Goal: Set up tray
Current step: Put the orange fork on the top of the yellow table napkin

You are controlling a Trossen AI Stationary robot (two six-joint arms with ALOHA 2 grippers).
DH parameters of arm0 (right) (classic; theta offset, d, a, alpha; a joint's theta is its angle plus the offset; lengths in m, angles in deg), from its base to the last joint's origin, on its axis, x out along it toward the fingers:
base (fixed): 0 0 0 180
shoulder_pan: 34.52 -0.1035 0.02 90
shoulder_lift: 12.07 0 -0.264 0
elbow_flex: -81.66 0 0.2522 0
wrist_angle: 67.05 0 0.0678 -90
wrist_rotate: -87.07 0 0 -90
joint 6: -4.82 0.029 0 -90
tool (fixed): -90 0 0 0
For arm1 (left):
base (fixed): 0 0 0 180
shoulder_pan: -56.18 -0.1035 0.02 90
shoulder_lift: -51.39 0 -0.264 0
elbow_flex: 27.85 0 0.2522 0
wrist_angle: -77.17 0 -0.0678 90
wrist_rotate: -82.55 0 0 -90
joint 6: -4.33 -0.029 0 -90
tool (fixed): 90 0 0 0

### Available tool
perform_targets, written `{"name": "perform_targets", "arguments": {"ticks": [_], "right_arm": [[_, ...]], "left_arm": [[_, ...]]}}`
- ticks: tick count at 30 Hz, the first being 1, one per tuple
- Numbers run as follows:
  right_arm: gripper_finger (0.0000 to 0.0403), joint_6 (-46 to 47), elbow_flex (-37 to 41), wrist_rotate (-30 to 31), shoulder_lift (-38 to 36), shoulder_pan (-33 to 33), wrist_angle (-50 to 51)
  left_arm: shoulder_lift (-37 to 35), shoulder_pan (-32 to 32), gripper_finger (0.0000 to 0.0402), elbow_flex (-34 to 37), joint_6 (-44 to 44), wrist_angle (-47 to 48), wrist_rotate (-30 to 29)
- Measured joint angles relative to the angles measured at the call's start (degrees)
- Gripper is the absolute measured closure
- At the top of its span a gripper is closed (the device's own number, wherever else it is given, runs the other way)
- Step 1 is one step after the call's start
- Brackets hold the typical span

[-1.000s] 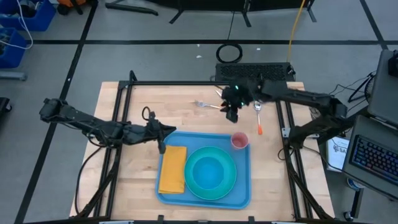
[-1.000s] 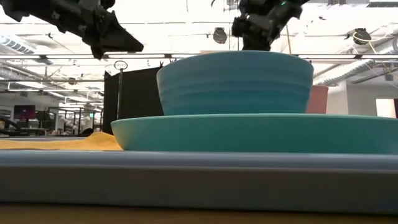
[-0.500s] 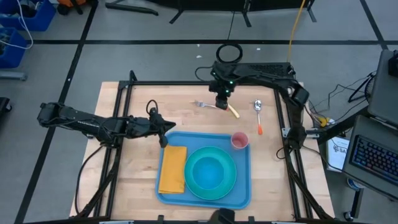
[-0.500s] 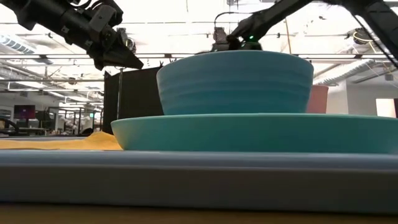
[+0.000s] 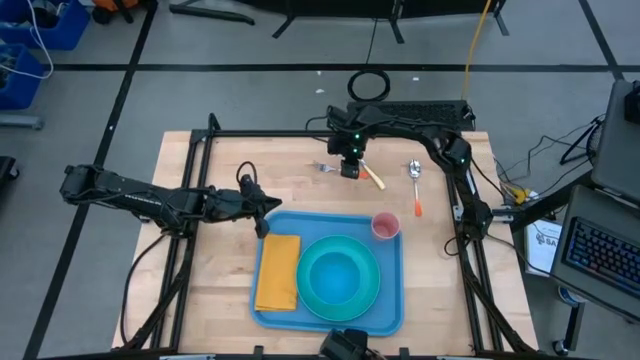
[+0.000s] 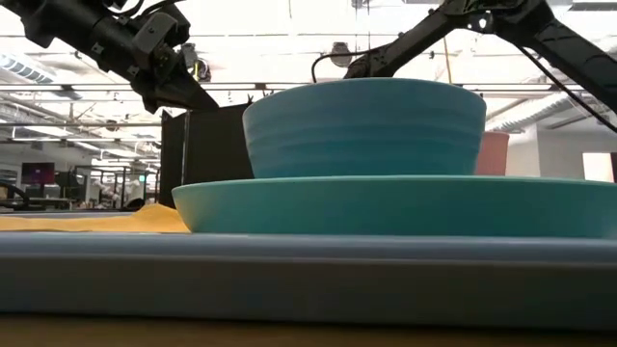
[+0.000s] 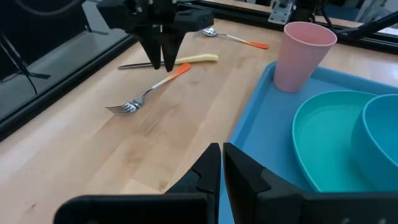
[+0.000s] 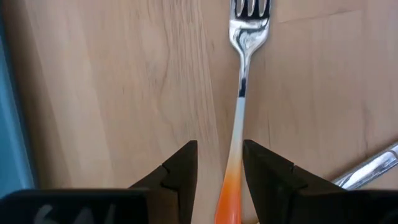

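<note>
Fork (image 8: pixel 242 81) handle now sits between the parted fingers of the right gripper (image 5: pixel 349 168), which has swung across the upper centre of the overhead frame from farther right a second ago; its fingers straddle the orange handle without closing. That suggests the fork goes next into the tray (image 5: pixel 392 300), lying at lower centre with napkin (image 5: pixel 277 271), plate (image 5: pixel 372 292), bowl (image 5: pixel 337 280) and pink cup (image 5: pixel 386 226). Left gripper (image 5: pixel 262 214), clenched empty, hovers at the tray's upper-left corner. Wooden tabletop (image 5: pixel 210 280); open workshop beyond.

Overhead looks straight down; low camera hugs the tray (image 6: pixel 289 280); both wrists share the fork (image 8: pixel 244 68).
</note>
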Motion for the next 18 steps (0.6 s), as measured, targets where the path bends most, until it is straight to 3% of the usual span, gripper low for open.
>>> {"name": "perform_targets", "arguments": {"ticks": [18], "right_arm": [[0.0283,-1.4,0.0,-0.2,1.6,0.0,-2.6]], "left_arm": [[0.0,0.0,0.0380,0.0,0.0,0.0,1.3]]}}
